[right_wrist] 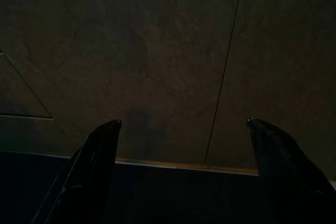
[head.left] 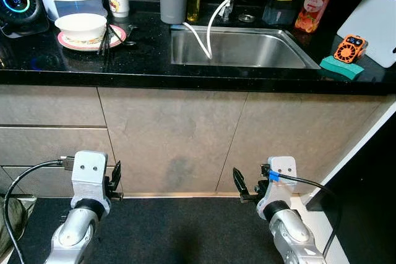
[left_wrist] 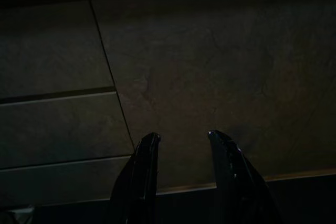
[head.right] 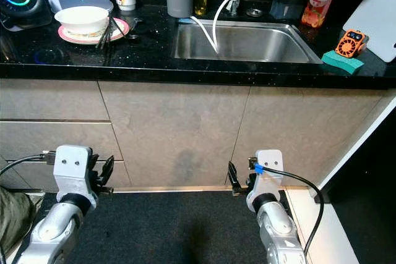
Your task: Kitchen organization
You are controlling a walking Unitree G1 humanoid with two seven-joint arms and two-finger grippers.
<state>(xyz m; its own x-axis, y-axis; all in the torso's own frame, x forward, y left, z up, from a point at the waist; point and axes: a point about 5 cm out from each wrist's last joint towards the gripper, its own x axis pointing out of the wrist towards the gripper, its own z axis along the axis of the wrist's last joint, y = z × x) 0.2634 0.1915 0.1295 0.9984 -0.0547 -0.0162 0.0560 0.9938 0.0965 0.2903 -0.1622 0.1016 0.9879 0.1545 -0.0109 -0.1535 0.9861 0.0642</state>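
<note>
Both the left claw [left_wrist: 181, 153] and the right claw [right_wrist: 184, 145] were held open and empty, low before the cabinet doors [head.left: 173, 140] below the sink [head.left: 241, 47], nothing having yet been reached for.

White bowl [head.left: 80, 25] on pink-rimmed plate [head.left: 91, 40], black speckled counter [head.left: 142, 60], teal sponge [head.left: 341, 67].

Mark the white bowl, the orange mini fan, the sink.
white bowl [head.left: 80, 26], left eye view, front of its outer wall.
orange mini fan [head.left: 349, 48], left eye view, its face.
sink [head.left: 235, 51], left eye view, bare basin floor.
</note>
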